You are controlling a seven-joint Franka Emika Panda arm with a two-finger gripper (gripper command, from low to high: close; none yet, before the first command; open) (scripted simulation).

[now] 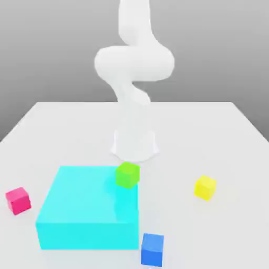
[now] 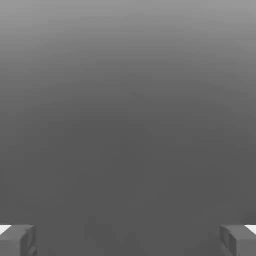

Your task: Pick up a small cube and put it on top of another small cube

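Four small cubes sit on the white table in the exterior view: the small pink cube, a green cube, a yellow cube and a blue cube. The green cube rests on a back corner of the big cyan block. The pink cube is alone on the table, just off the cyan block on the exterior view's left. The white arm stands behind them all, and its top goes up out of the picture, so the cubes look to be well below the jaws and far from them. In the hand view, the gripper has its two gray fingertips far apart at the two corners, so the jaws are spread wide with nothing between them. Between the jaws there is only plain gray, no cube. To do this step well, I think the arm should come down over the pink cube, keep the jaws wide, line the cube up right in the middle between them, go low, and only then squeeze. It should stay away from the cyan block so it does not bump it. No words, labels or brand marks can be read on anything.
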